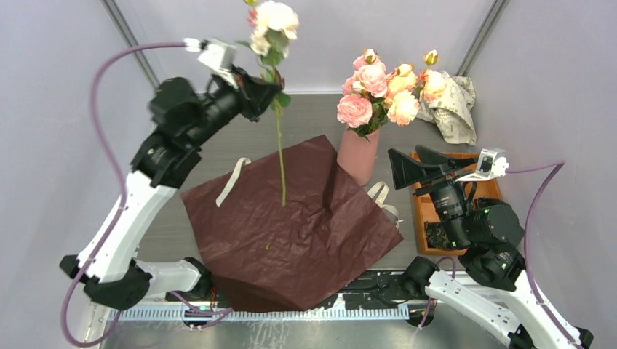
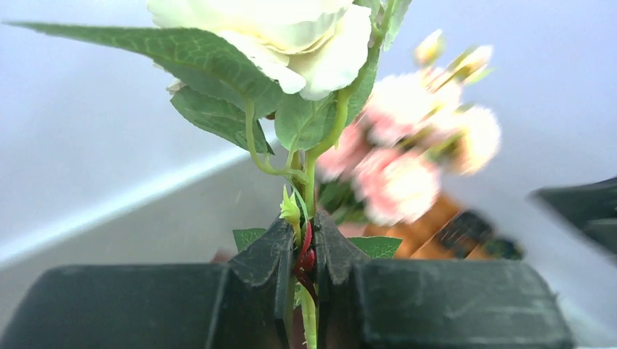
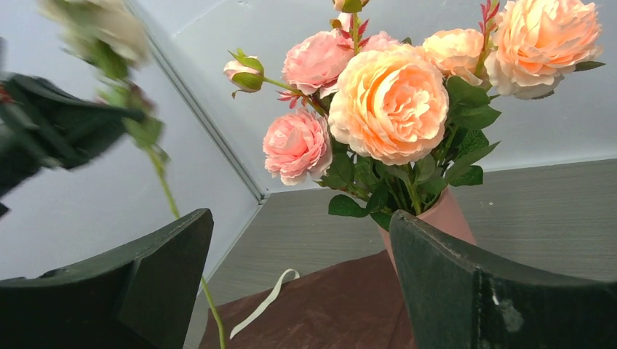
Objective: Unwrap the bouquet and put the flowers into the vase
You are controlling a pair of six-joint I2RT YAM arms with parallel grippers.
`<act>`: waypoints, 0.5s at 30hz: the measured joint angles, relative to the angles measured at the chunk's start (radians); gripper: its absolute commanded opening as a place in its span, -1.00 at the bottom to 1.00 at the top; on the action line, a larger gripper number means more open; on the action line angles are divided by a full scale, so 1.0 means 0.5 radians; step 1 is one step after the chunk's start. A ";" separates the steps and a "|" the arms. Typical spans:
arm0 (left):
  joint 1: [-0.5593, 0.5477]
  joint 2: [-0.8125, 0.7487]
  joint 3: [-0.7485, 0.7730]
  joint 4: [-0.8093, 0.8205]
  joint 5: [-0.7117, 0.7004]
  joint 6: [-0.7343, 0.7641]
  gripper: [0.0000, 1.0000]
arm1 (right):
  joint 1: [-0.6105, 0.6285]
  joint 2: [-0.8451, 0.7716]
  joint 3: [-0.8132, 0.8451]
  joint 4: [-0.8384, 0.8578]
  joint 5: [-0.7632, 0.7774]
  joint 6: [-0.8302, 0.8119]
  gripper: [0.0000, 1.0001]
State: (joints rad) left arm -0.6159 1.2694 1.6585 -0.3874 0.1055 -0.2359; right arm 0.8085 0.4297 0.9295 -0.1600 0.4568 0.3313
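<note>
My left gripper (image 1: 265, 91) is raised high at the back left, shut on the thin green stem (image 2: 311, 174) of one cream-white flower (image 1: 276, 18). The stem hangs down over the dark red paper (image 1: 291, 225), which lies spread flat with no flowers on it. The salmon-pink vase (image 1: 358, 156) stands at the paper's far right corner and holds several pink and peach flowers (image 1: 378, 91). My right gripper (image 1: 407, 171) hovers just right of the vase, open and empty; in its wrist view the vase (image 3: 451, 218) sits behind its right finger.
Cream ribbon pieces lie at the paper's left edge (image 1: 231, 182) and right edge (image 1: 383, 200). An orange compartment tray (image 1: 429, 218) sits under the right arm. Crumpled cream printed paper (image 1: 455, 105) lies at the back right corner. Walls close in on three sides.
</note>
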 measured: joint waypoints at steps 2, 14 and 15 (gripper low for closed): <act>0.000 -0.096 0.056 0.240 0.132 -0.083 -0.74 | 0.000 0.005 0.000 0.000 -0.005 0.010 0.93; -0.085 -0.060 0.143 1.585 0.726 -0.681 -0.74 | 0.000 0.023 0.027 -0.011 -0.012 0.019 0.93; -0.108 -0.018 0.156 1.653 0.759 -0.700 -0.74 | 0.000 0.023 0.033 -0.013 -0.012 0.014 0.93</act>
State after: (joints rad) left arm -0.6701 1.2606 1.7363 0.4393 0.4850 -0.5861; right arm 0.8085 0.4412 0.9459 -0.1665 0.4507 0.3386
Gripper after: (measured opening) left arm 0.129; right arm 0.964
